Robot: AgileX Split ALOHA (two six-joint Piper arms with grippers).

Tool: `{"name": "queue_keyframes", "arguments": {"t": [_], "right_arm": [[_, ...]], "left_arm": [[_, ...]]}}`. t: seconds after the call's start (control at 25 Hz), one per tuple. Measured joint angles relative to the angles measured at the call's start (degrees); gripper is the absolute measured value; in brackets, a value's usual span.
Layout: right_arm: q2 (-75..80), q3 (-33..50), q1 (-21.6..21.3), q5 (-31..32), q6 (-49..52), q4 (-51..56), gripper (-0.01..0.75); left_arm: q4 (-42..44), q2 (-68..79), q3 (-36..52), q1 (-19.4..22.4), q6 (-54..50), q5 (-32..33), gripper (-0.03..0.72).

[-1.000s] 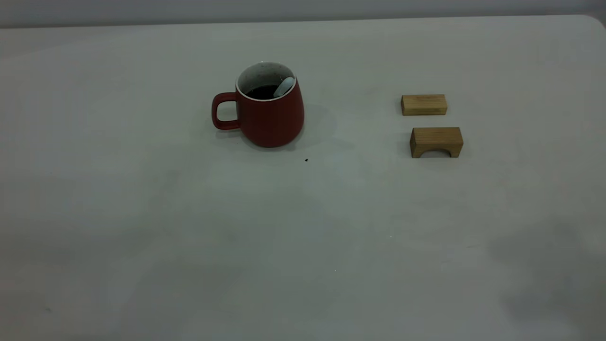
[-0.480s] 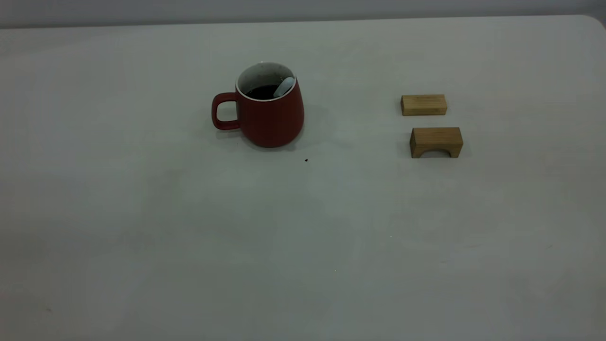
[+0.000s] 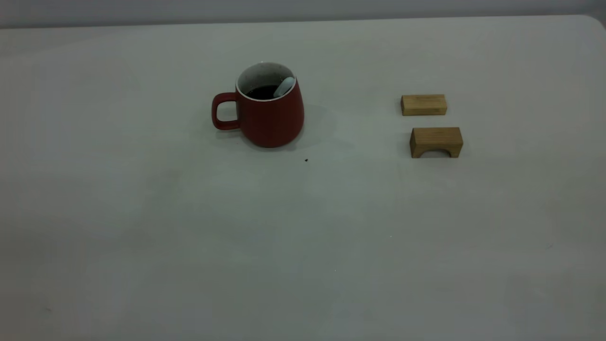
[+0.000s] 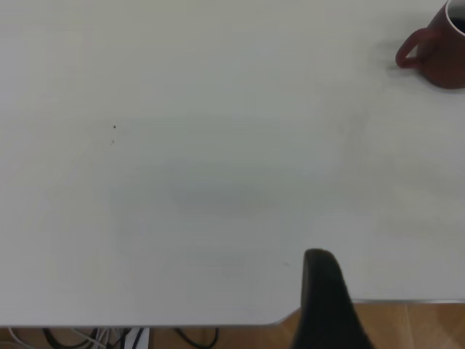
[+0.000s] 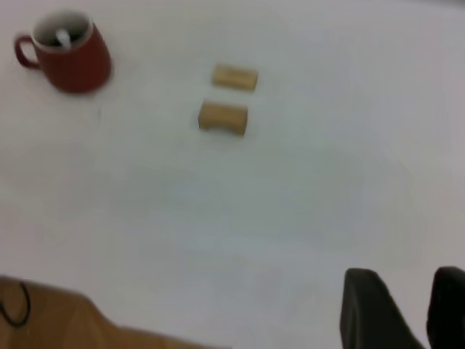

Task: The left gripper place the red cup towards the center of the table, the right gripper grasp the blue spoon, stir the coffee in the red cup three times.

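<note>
The red cup (image 3: 271, 118) stands upright on the table (image 3: 303, 246), left of the middle, its handle to the left. Dark coffee (image 3: 261, 92) fills it. The blue spoon (image 3: 284, 87) stands in the coffee, its pale handle leaning on the cup's right rim. Neither gripper shows in the exterior view. Part of my left gripper (image 4: 324, 298) hangs over the table's near edge, far from the cup (image 4: 440, 52). My right gripper (image 5: 410, 302) is open and empty over bare table, far from the cup (image 5: 69, 64) and the spoon (image 5: 63, 36).
Two tan wooden blocks lie right of the cup: a flat one (image 3: 423, 104) and an arched one (image 3: 436, 142) nearer the camera. A small dark speck (image 3: 306, 160) sits in front of the cup. A wooden floor (image 4: 407, 327) shows past the table's edge.
A dim shadow over the table's near right side has faded away. The cup, the spoon and the blocks have not moved.
</note>
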Motion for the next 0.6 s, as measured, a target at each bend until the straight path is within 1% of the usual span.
{"name": "queue_keyframes", "arguments": {"t": [0.08,0.2,0.24,0.32,0.6], "right_arm": [[0.00,2.10,-2.53,-0.74,0.00,-0.09,0.236],[0.00,3.25,-6.74,-4.46,0.00,-0.17,0.238],[0.00,3.72,-7.76,-4.85,0.00,-0.39,0.238],[0.00,4.22,-8.45,-4.91,0.00,-0.87,0.238],[0.00,4.26,-8.45,-4.97,0.00,-1.07,0.238]], "left_arm": [[0.00,0.00,0.00,0.00,0.00,0.00,0.535],[0.00,0.00,0.00,0.00,0.00,0.00,0.535],[0.00,0.00,0.00,0.00,0.00,0.00,0.535],[0.00,0.00,0.00,0.00,0.00,0.00,0.535],[0.00,0.00,0.00,0.00,0.00,0.00,0.535]]}}
